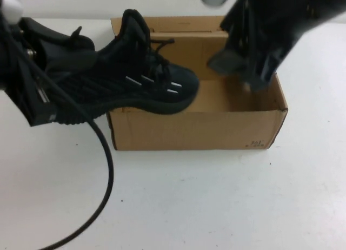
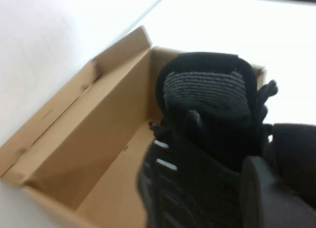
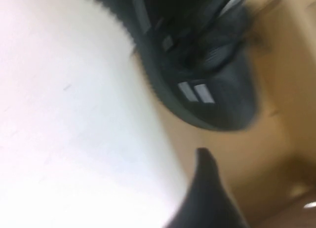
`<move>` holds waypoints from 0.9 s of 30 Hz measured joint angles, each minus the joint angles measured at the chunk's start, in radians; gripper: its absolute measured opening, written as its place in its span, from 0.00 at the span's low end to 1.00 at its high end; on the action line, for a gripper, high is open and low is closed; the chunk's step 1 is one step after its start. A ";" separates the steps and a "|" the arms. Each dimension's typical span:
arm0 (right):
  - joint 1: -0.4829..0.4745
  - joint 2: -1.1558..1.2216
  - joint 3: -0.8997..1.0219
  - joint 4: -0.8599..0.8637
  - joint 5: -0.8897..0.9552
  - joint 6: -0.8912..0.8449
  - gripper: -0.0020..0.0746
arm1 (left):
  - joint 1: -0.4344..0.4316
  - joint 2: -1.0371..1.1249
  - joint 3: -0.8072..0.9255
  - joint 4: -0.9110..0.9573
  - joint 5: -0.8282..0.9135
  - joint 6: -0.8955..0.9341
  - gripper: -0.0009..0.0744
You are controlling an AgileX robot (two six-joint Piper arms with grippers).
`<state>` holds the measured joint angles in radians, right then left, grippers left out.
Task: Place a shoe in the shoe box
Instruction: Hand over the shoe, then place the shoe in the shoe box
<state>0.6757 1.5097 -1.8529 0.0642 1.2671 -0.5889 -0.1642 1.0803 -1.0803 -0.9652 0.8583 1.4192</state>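
Note:
The black mesh shoe (image 1: 135,77) hangs tilted over the left end of the brown cardboard shoe box (image 1: 194,132). Its toe is above the box's left half and its heel sticks out past the left wall. My left gripper (image 1: 67,63) is shut on the shoe's heel; in the left wrist view the shoe (image 2: 207,134) fills the space beside one of its fingers (image 2: 266,193), above the box (image 2: 94,139). My right gripper (image 1: 244,71) hovers open over the right half of the box, apart from the shoe. The right wrist view shows one of its fingertips (image 3: 208,188), the shoe's toe (image 3: 212,90) and the box floor (image 3: 281,119).
The box stands on a white table (image 1: 216,201). A black cable (image 1: 105,174) from the left arm loops over the table in front of the box's left corner. The right half of the box floor lies bare under the right gripper.

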 joint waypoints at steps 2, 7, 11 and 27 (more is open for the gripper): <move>0.000 -0.005 0.050 0.022 0.000 0.001 0.61 | 0.029 0.000 -0.002 -0.044 0.060 0.029 0.04; 0.000 -0.005 0.117 0.110 -0.018 -0.018 0.79 | 0.038 0.000 -0.002 -0.076 0.214 0.051 0.04; 0.000 -0.001 0.121 0.178 -0.037 -0.053 0.83 | 0.038 0.000 -0.002 -0.076 0.267 0.052 0.04; 0.000 0.091 0.121 0.333 -0.013 -0.135 0.84 | 0.039 -0.001 -0.002 -0.076 0.308 0.051 0.04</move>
<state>0.6757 1.6008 -1.7318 0.3973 1.2543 -0.7243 -0.1249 1.0793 -1.0818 -1.0410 1.1664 1.4697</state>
